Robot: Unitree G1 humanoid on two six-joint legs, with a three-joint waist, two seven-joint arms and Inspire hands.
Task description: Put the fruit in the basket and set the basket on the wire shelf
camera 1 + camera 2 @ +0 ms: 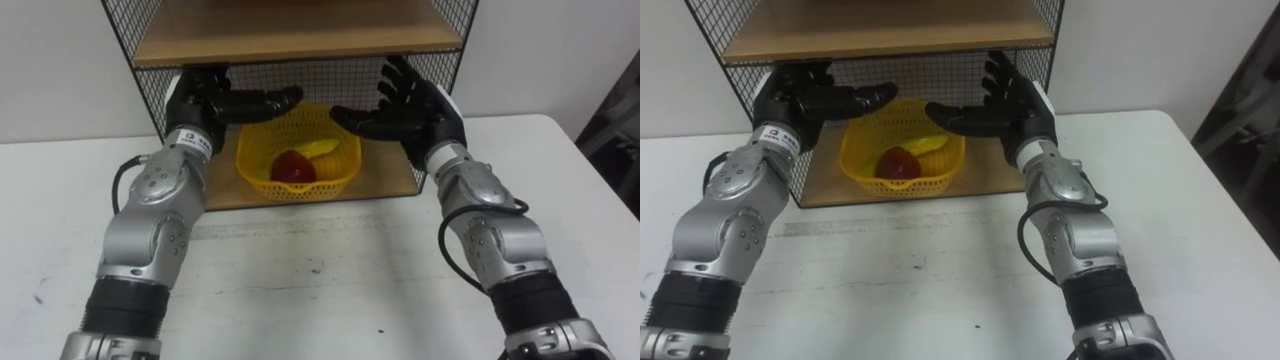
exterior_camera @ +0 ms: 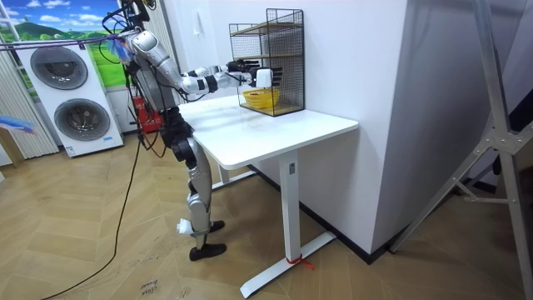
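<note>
In the left eye view a yellow basket (image 1: 262, 178) sits on the lower wooden board (image 1: 222, 190) of the wire shelf (image 1: 148, 88), which stands at the far edge of the white surface (image 1: 330, 270). In the basket lie a red apple (image 1: 293, 167) and, at the apple's one o'clock, a banana (image 1: 322, 149). The left robot hand (image 1: 213, 102) hovers at the basket's ten o'clock, spread wide and holding nothing, its fingers stretched sideways just above the rim. The right robot hand (image 1: 412, 110) hovers at the basket's two o'clock, also wide and empty, palm turned toward the basket and fingers fanned up against the shelf's mesh. Neither hand touches the rim. In the right eye view the basket (image 1: 862, 178) lies between the two wide hands, under the upper board (image 1: 890, 30), with the apple (image 1: 898, 163) at its middle and the banana (image 1: 927, 147) behind it. In the room view the robot stands upright at the end of the surface (image 2: 283, 129) on the room view's left, both arms stretched forward to the wire shelf (image 2: 279, 50), where the basket (image 2: 258, 102) rests on the bottom level. Two washing machines (image 2: 67, 92) stand against the wall behind the robot, at its nine o'clock in that view.
</note>
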